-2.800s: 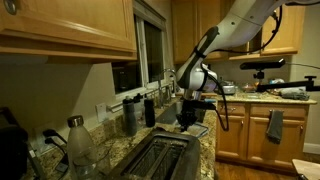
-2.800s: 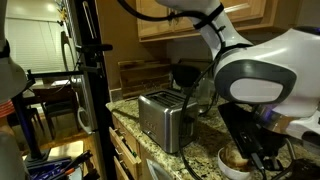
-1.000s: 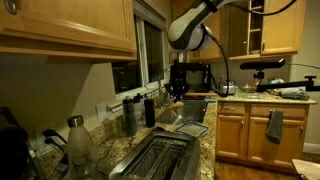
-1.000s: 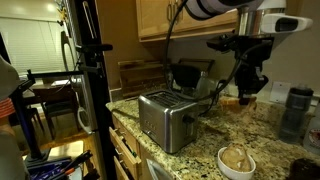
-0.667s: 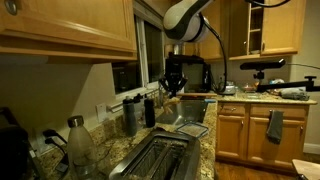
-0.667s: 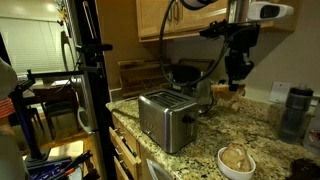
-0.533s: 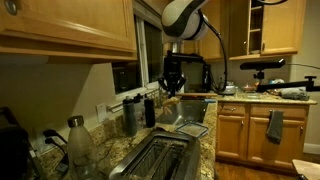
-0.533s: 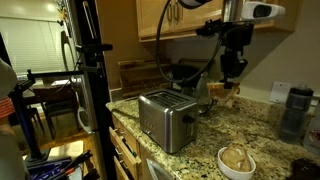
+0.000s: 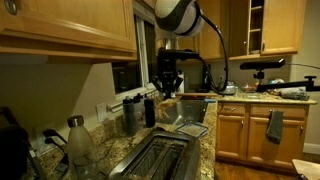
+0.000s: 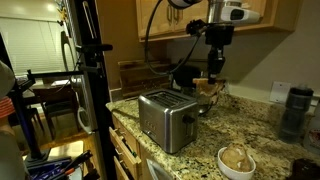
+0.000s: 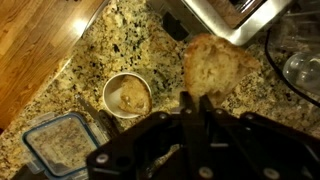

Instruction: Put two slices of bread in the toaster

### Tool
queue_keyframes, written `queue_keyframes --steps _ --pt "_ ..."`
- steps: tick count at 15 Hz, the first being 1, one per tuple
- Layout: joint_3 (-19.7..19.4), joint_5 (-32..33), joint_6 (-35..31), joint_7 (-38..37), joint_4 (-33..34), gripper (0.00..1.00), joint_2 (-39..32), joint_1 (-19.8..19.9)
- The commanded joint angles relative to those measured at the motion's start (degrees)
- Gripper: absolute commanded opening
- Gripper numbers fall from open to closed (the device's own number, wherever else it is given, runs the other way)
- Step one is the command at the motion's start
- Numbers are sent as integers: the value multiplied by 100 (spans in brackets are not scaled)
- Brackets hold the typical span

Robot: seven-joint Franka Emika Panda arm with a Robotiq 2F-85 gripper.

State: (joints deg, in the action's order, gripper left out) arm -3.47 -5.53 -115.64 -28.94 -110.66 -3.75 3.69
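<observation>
My gripper [image 11: 196, 100] is shut on a pale tan slice of bread [image 11: 220, 65] and holds it in the air above the granite counter. In an exterior view the gripper [image 10: 213, 78] hangs with the slice [image 10: 209, 89] just behind and above the far end of the silver toaster [image 10: 165, 118]. The toaster's corner shows at the top of the wrist view [image 11: 230, 12], beyond the slice. In an exterior view the gripper [image 9: 166, 88] is beyond the toaster [image 9: 155, 160], whose two dark slots face up. A second slice is visible in the white bowl.
A white bowl [image 11: 128, 96] with the second slice stands on the counter, also in an exterior view [image 10: 237, 160]. A clear container [image 11: 62, 140] lies near it. A clear bottle [image 9: 78, 140] and dark shakers [image 9: 130, 115] stand by the wall. Cabinets hang overhead.
The arm has carried the bread slice from over the counter near the bowl up and across toward the toaster's far end. The toaster and bowl have not moved.
</observation>
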Motion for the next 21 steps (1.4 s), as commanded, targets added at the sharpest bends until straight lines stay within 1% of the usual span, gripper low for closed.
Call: queue_keyframes --steps 1,11,18,21 --pt "55 65 275 -560 -114 9 285 -134" --pt "274 -116 599 -1094 -28 8 299 -287" --pt "352 -256 818 -1228 76 8 274 -313" --pt "383 -482 1143 -1112 190 8 200 -310"
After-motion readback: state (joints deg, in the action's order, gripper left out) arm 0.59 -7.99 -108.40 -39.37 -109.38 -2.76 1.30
